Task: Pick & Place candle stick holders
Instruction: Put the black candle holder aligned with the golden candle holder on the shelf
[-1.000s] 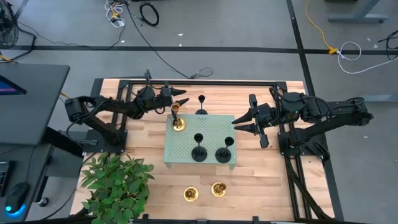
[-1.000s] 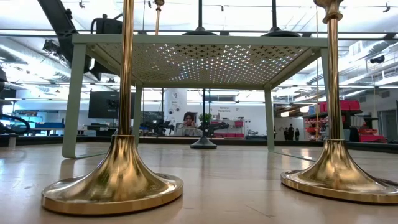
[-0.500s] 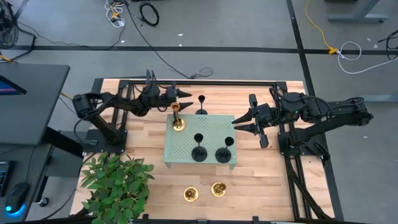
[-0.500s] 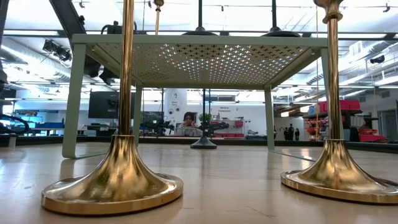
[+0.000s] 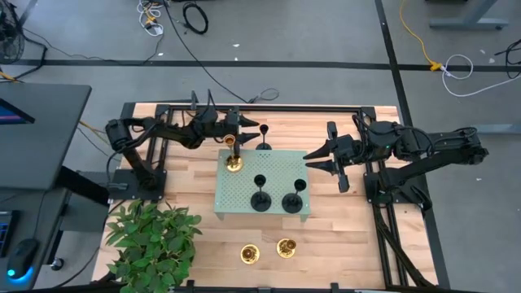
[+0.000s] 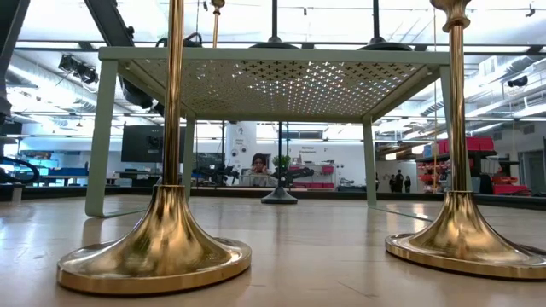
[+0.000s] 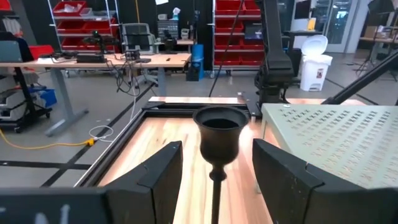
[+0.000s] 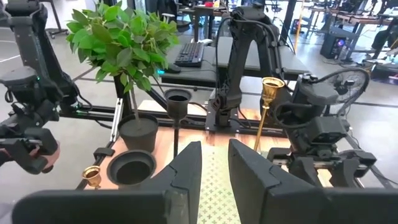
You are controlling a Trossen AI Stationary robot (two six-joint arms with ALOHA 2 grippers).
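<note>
One black candle stick holder [image 5: 264, 134] stands on its round base on the table, just behind the pale green tray [image 5: 277, 167]. My left gripper [image 5: 249, 130] is open at the height of its cup [image 7: 220, 127], with a finger on either side in the left wrist view and not touching it. On the tray stand a gold holder [image 5: 234, 159] and two black holders [image 5: 260, 196] [image 5: 295, 199]. Two more gold holders [image 5: 250, 255] [image 5: 285, 247] stand on the table near the front edge. My right gripper [image 5: 313, 160] is open and empty at the tray's right edge.
A potted plant [image 5: 151, 236] stands at the table's near left corner. Black frame rails [image 5: 269, 108] run along the table's far edge and sides. The low view looks past the two front gold holders [image 6: 171, 243] [image 6: 461, 230] and under the tray.
My left gripper has moved toward the table's right edge along the far side, away from the top of the gold holder on the tray and up to the black holder behind the tray. It has stayed open.
</note>
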